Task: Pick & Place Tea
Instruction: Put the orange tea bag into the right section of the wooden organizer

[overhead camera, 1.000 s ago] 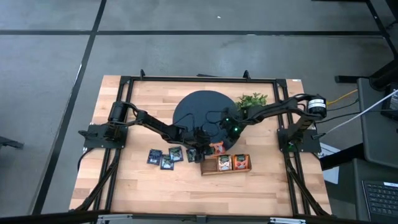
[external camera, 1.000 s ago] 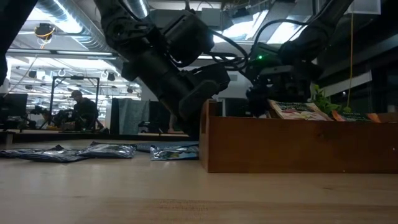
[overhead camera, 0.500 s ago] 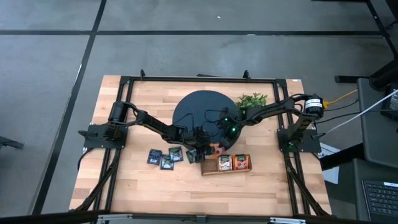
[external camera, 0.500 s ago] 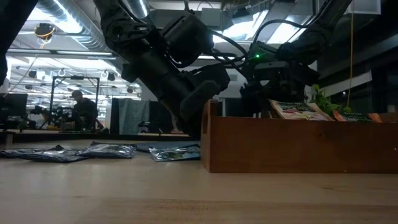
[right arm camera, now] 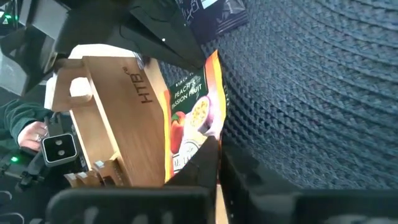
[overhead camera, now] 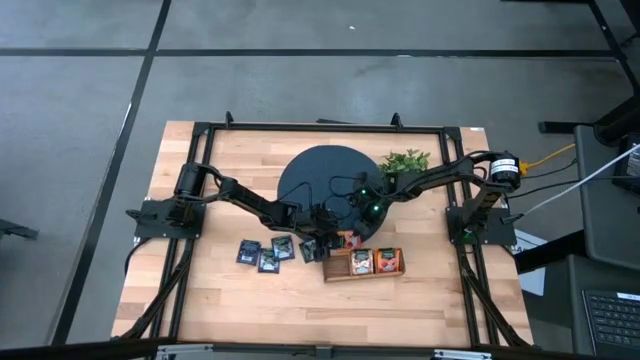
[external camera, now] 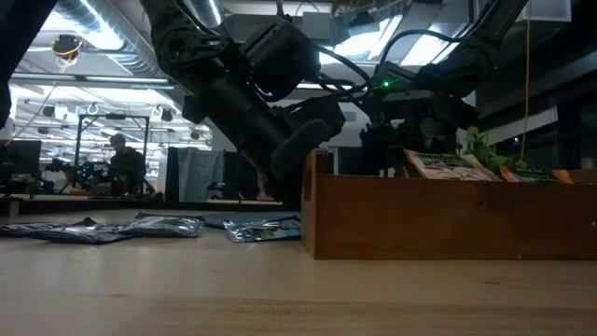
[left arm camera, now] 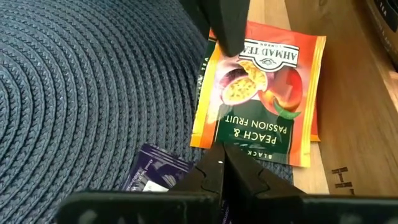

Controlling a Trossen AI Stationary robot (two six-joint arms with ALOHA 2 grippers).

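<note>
The orange peach & passion fruit tea sachet is held up between both grippers, half over the dark blue woven round mat, half over the table, just beside the brown wooden three-compartment tray. Right gripper is clamped on one edge of it. Left gripper is shut on it too, tips at the opposite edge, beside a dark navy sachet.

Risk: the grip looks thin, at the edge only, so the sachet may slip or fold.

Vs. a sec ago: the right gripper was wide, now pinched; left unchanged.

Sachets left of tray
</note>
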